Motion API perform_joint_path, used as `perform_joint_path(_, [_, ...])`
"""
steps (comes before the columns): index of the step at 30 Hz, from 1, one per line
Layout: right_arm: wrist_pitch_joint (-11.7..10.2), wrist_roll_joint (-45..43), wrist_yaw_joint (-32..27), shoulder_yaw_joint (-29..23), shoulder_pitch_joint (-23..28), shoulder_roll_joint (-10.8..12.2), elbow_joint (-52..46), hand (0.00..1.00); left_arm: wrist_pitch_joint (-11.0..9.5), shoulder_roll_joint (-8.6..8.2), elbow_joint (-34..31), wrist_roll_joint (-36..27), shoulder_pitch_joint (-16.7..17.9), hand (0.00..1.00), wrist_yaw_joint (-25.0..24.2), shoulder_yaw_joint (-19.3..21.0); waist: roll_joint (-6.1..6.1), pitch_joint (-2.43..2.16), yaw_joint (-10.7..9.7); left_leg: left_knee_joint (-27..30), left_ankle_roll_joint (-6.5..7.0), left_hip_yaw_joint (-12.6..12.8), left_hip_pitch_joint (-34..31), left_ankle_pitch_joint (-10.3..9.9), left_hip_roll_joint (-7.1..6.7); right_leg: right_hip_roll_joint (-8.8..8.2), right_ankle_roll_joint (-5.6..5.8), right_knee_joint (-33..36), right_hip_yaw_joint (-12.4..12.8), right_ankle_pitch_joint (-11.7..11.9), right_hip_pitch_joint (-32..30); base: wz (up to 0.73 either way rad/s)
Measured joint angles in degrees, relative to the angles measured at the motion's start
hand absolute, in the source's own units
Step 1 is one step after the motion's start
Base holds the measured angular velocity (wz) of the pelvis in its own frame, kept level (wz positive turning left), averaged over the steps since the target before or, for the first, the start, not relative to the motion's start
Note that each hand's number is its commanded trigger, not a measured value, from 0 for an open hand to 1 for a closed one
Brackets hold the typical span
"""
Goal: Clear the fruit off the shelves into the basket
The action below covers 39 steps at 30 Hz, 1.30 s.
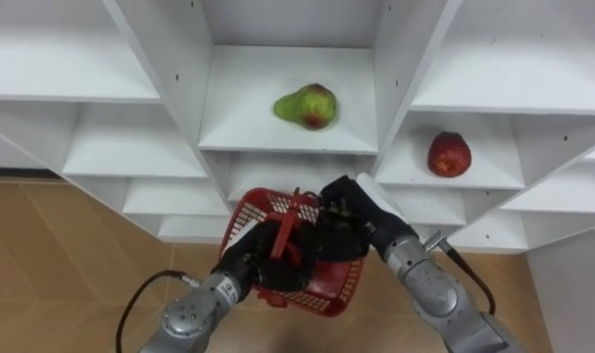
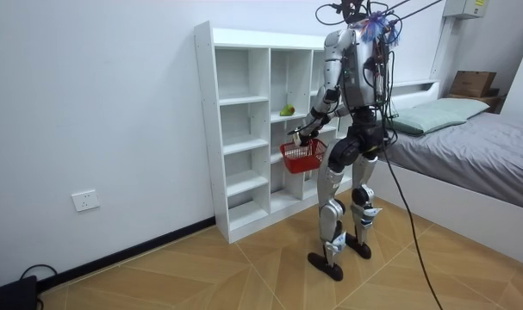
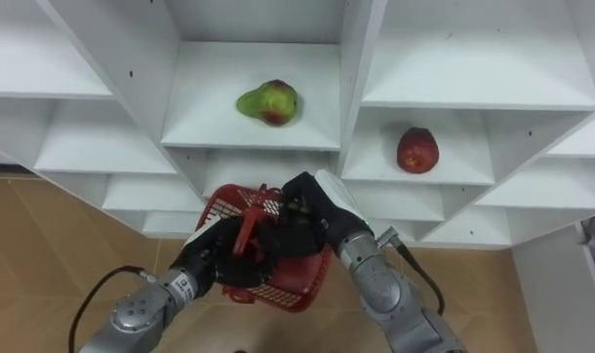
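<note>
- The robot stands upright, close in front of the white closet (image 2: 235, 129), facing its open compartments; that puts the shelves within arm's reach without bending.
- The red basket (image 1: 331, 289) hangs in front of the robot's middle, just below and before the shelf that carries fruit, likely so a picked fruit has only a short way to travel.
- The left robot hand (image 1: 258, 260) comes up from the lower left and is curled round the basket's handle (image 1: 289, 227), carrying its weight. The basket tilts a little toward the robot.
- The right robot hand (image 1: 348, 218) lies over the basket's far rim, touching or just above it. It seems to be either steadying the basket or reaching into it, and I cannot tell whether it is clasped on anything.
- The hands cover the basket's inside, so whether it holds any fruit cannot be made out.
- A green pear with a red blush (image 1: 307, 105) lies on its side on the shelf of the middle compartment, straight above the basket and apart from both hands.
- A red apple (image 1: 449, 154) sits in the compartment to the robot's right, one shelf lower, also untouched.
- With two fruits on the shelves, the collecting looks far from done. The right robot hand would be the natural one to lift toward the pear while the left keeps the basket beneath.
</note>
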Motion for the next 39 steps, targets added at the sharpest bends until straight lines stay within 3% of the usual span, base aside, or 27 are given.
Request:
perform_joint_path(10, [-0.1, 3.1, -1.2, 1.0, 0.0, -0.1, 0.0, 1.0, 0.0, 0.43, -1.1, -0.5, 0.0, 1.0, 0.0, -0.3, 0.04, -0.03, -0.1, 0.3, 0.04, 0.9, 0.1, 0.0, 0.08, -0.01, -0.04, 0.8, 1.0, 0.0, -0.6, -0.04])
perform_joint_path(18, [-1.2, 9.3, -2.0, 1.7, 0.0, -0.3, 0.0, 1.0, 0.0, 0.68, -2.9, -6.9, 0.1, 1.0, 0.0, -2.0, 0.57, -0.32, -0.2, 0.4, 0.06, 0.9, 0.3, 0.0, 0.1, -0.03, -0.06, 1.0, 1.0, 0.0, -0.4, 0.0])
perform_joint_path(28, [-2.5, 17.3, -2.0, 1.7, 0.0, -0.3, 0.0, 1.0, 0.0, 0.69, -5.9, -10.4, 0.4, 1.0, 0.2, -2.4, 0.61, -0.35, -0.6, 0.5, 0.18, 1.0, 0.6, 0.1, 0.08, -0.09, -0.09, 1.1, 1.0, 0.1, -0.1, 0.0])
perform_joint_path(29, [-2.9, 18.1, -2.0, 1.7, 0.0, -0.2, 0.0, 0.93, 0.0, 0.69, -6.4, -11.6, 0.5, 1.0, 0.3, -2.6, 0.61, -0.34, -0.6, 0.5, 0.18, 1.0, 0.6, 0.1, 0.08, -0.09, -0.09, 1.1, 1.0, 0.1, -0.1, 0.0])
perform_joint_path(31, [-3.3, 18.7, -2.0, 1.7, 0.0, 0.0, 0.0, 0.49, 0.0, 0.69, -6.8, -13.3, 0.5, 1.0, 0.3, -2.9, 0.6, -0.34, -0.6, 0.5, 0.18, 1.1, 0.7, 0.1, 0.07, -0.09, -0.08, 1.1, 1.1, 0.1, -0.1, 0.0])
perform_joint_path(32, [-3.4, 19.3, -2.0, 1.7, 0.0, 0.0, 0.0, 0.18, 0.0, 0.69, -6.9, -14.1, 0.5, 1.0, 0.4, -3.1, 0.59, -0.34, -0.7, 0.5, 0.19, 1.1, 0.7, 0.1, 0.07, -0.1, -0.08, 1.1, 1.1, 0.1, -0.1, 0.0])
perform_joint_path(34, [-3.5, 20.0, -2.1, 1.7, 0.0, 0.1, 0.0, 0.0, 0.0, 0.69, -7.0, -15.2, 0.5, 1.0, 0.4, -3.3, 0.57, -0.33, -0.7, 0.5, 0.19, 1.1, 0.7, 0.1, 0.06, -0.1, -0.08, 1.0, 1.1, 0.1, -0.1, 0.0])
perform_joint_path(39, [-3.5, 20.4, -2.4, 1.4, -0.2, 1.5, 0.0, 0.0, 0.0, 0.69, -7.0, -15.4, 0.7, 1.0, 0.4, -3.6, 0.55, -0.31, -1.1, 0.5, 0.19, 1.1, 0.7, 0.1, 0.06, -0.1, -0.08, 1.0, 1.1, 0.1, -0.1, 0.0])
